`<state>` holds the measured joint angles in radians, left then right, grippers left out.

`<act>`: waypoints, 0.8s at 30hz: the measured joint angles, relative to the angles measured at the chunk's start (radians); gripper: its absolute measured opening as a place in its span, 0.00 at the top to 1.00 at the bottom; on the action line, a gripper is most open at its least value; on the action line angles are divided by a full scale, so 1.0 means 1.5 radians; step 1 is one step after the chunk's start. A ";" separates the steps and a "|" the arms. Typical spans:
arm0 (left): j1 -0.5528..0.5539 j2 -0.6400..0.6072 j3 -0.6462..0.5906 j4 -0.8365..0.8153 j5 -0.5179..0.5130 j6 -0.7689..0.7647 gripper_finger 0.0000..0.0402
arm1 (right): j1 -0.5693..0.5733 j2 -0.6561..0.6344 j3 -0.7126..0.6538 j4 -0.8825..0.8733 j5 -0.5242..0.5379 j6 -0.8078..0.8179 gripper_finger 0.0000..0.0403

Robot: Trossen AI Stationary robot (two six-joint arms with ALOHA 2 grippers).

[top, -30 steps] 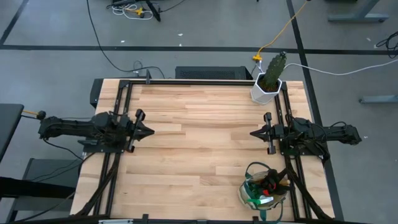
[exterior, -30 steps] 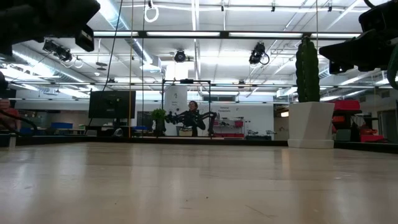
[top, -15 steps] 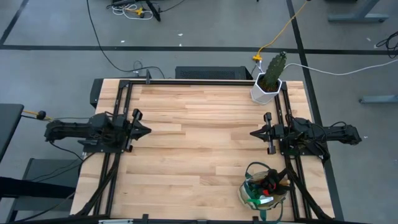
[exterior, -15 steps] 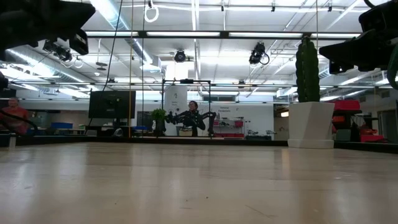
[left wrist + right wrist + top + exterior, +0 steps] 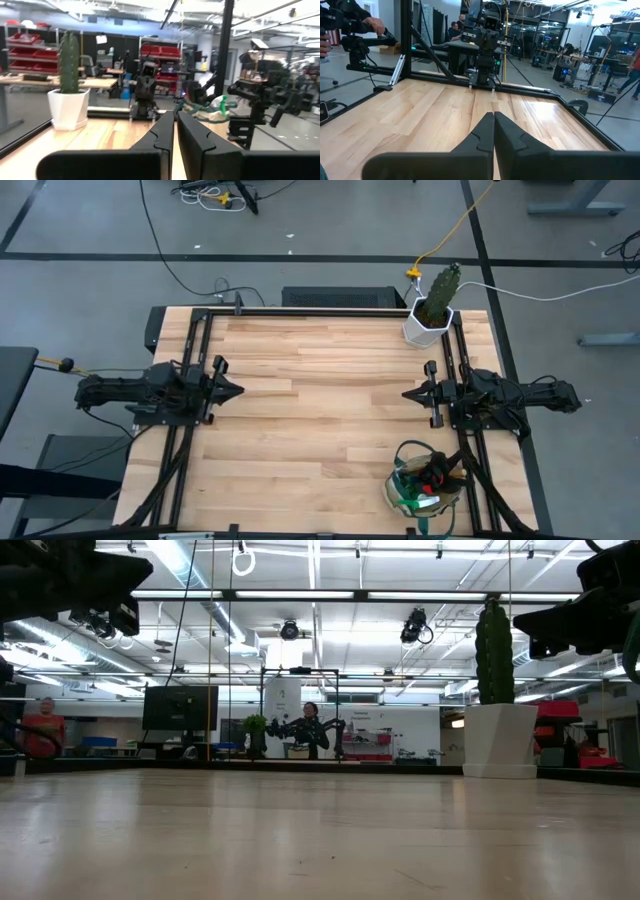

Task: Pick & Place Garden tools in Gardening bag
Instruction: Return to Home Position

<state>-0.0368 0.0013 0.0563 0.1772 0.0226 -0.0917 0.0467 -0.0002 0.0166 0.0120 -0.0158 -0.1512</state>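
Note:
The gardening bag [image 5: 402, 490], beige with green trim, stands on the table at the near right. It holds the green-and-white spray bottle [image 5: 423, 501] and the red-and-black gloves [image 5: 432, 477]. I cannot make out the trowel and pruners. The bag also shows in the left wrist view [image 5: 210, 109]. My left gripper [image 5: 236, 391] is shut and empty, held level over the table's left side. My right gripper [image 5: 408, 393] is shut and empty, held level over the right side, beyond the bag. The two grippers point at each other.
A green cactus in a white pot [image 5: 430, 320] stands at the table's far right corner, and also shows in the low view [image 5: 497, 730]. Bare wood lies between the two grippers [image 5: 320, 400]. A black frame rims the table. People show in the room beyond.
My left gripper has drawn back a little toward the table's left edge, still shut and level. My right arm and the bag have kept still.

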 joint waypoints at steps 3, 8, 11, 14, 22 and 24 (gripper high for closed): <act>0.000 0.000 0.000 -0.008 -0.017 -0.001 0.93 | 0.000 0.000 0.000 0.000 0.000 0.000 0.98; 0.000 0.000 0.000 -0.008 -0.020 0.000 0.93 | 0.000 0.000 0.000 0.000 0.000 0.000 0.98; 0.000 0.000 0.000 -0.008 -0.020 -0.001 0.93 | 0.000 0.000 0.000 0.000 0.000 0.000 0.98; 0.000 0.000 0.000 -0.008 -0.020 0.000 0.93 | 0.000 0.000 0.000 0.000 0.000 0.000 0.98; 0.000 0.000 0.001 -0.009 -0.020 0.000 0.93 | 0.000 0.000 0.000 0.000 0.000 0.000 0.98; 0.000 0.000 0.001 -0.009 -0.020 0.000 0.93 | 0.000 0.000 0.000 0.000 0.000 0.000 0.98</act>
<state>-0.0368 0.0013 0.0570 0.1638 -0.0071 -0.0914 0.0465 -0.0002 0.0166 0.0120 -0.0158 -0.1509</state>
